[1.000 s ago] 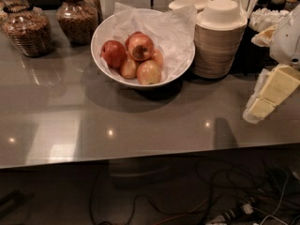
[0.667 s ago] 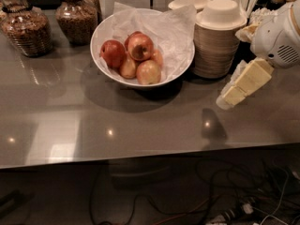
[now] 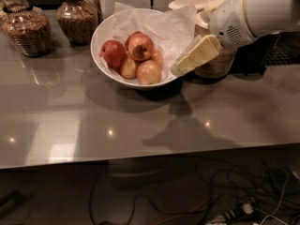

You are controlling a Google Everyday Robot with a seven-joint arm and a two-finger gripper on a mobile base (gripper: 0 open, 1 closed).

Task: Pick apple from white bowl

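The white bowl [image 3: 104,64], lined with crumpled white paper, stands at the back middle of the grey counter. In it lie several apples. The red-orange apple [image 3: 140,46] with a dark stem hollow sits on top in the middle. A dark-red apple [image 3: 114,53] lies to its left, and paler apples [image 3: 149,72] lie in front. My gripper [image 3: 182,65], with cream-coloured fingers, hangs above the bowl's right rim, to the right of the apples and apart from them. It holds nothing.
Two glass jars of brown food [image 3: 27,29] [image 3: 77,17] stand at the back left. A stack of beige disposable bowls [image 3: 213,64] stands right of the white bowl, partly behind my arm. Cables [image 3: 225,191] lie on the floor below the counter's front edge.
My arm has swung left from the counter's right edge to the white bowl's right rim. The apples have not moved.
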